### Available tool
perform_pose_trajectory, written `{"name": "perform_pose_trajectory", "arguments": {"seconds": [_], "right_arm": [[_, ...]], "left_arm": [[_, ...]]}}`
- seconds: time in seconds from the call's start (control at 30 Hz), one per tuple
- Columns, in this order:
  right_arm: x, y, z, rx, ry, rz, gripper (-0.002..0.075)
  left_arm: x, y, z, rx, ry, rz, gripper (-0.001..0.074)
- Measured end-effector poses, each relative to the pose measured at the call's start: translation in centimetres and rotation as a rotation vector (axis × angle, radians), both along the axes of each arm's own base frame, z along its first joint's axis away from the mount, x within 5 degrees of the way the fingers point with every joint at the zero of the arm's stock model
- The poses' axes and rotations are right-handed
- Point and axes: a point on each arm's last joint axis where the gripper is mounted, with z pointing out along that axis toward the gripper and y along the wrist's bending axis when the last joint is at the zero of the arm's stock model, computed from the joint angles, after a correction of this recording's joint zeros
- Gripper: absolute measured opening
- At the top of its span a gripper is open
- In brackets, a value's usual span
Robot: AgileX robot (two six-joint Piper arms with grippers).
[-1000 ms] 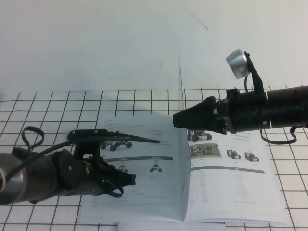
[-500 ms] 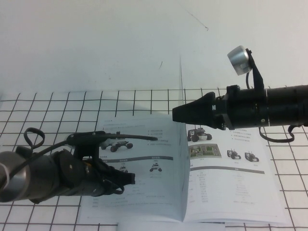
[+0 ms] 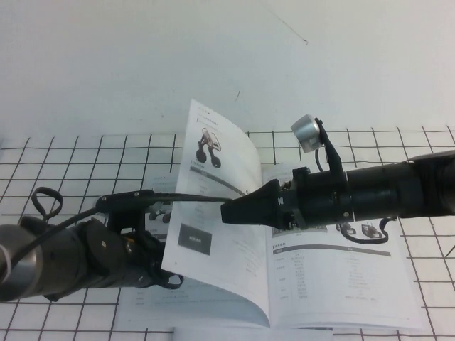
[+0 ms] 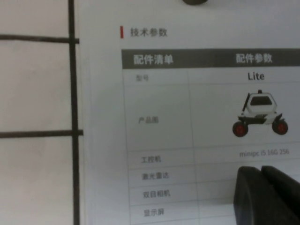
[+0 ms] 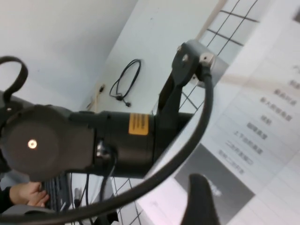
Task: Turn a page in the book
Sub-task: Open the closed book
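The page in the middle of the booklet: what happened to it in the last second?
The right gripper swept leftward across the book, pushing the already upright page so it now leans over the left side. The left gripper stayed on the left page.

In the left wrist view, the page reads "技术参数" as heading, a grey header bar "配件清单" and "配件参数", then "Lite", "产品图", "工控机", "激光雷达", "双目相机", "显示屏" and "minipc i5 16G 256".
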Motion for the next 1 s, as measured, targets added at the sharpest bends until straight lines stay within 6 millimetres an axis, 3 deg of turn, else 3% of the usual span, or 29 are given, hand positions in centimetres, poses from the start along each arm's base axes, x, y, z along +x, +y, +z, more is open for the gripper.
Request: {"name": "perform_pose_trajectory", "arguments": {"seconds": [0.37,0.43,0.57,0.7,0.87,1.0], "right_arm": [[0.7,0.2,0.7,0.003,-0.045,-0.009,0.0424],[1.2,0.1,0.4,-0.042,-0.048,-0.057,0.0365],[1.9,-0.3,-0.2,-0.116,-0.056,-0.133,0.0137],[2.3,-0.5,-0.6,-0.164,-0.075,-0.177,0.0027],[2.5,-0.5,-1.2,-0.185,-0.081,-0.184,0.0005],[2.5,0.2,-3.1,-0.21,-0.045,-0.166,0.0002]], "left_arm": [[0.0,0.0,0.0,-0.001,0.003,-0.002,-0.0002],[0.0,0.0,0.0,-0.001,0.005,-0.003,-0.0002],[-0.1,0.0,0.4,-0.009,0.0,-0.006,-0.0002],[-0.5,0.1,2.5,-0.041,-0.055,-0.011,-0.0002],[-1.4,1.0,6.6,-0.091,-0.146,-0.036,-0.0003],[-2.4,2.6,9.7,-0.12,-0.217,-0.036,-0.0003]]}}
